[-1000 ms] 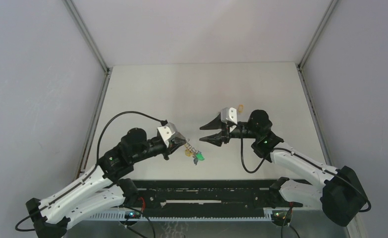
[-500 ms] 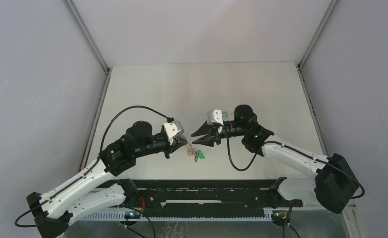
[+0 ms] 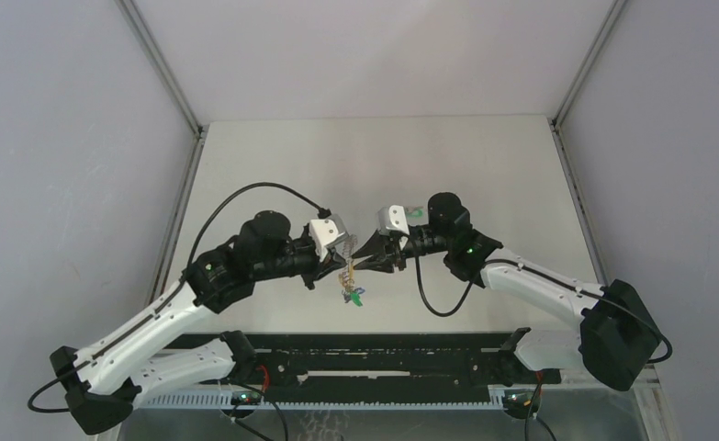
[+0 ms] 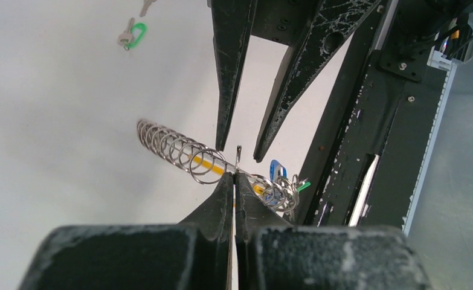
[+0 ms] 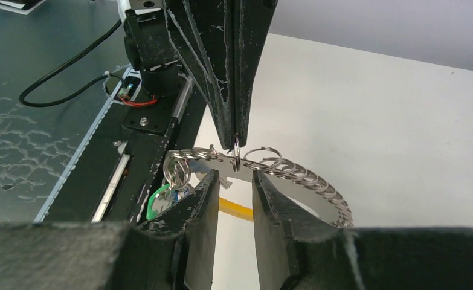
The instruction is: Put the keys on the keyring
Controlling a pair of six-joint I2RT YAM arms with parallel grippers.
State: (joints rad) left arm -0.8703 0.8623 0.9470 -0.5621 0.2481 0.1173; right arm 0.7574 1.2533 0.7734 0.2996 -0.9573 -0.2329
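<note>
Keyring (image 4: 188,158) held off the table (image 4: 52,121), between the two arms. Yellow band shows through its coil of silver rings. Blue key (image 4: 275,169) and green key (image 5: 158,204) hang bunched at one end. Left gripper (image 4: 234,176): jaws pressed together, pinching one small ring on the keyring. Right gripper (image 4: 238,151): jaws spread, tips either side of that same ring; contact unclear. Loose green key (image 4: 132,35) lies on the table, well apart.

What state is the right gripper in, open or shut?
Open. The right gripper has its fingers apart, one on either side of the keyring, which the shut left gripper pinches.
</note>
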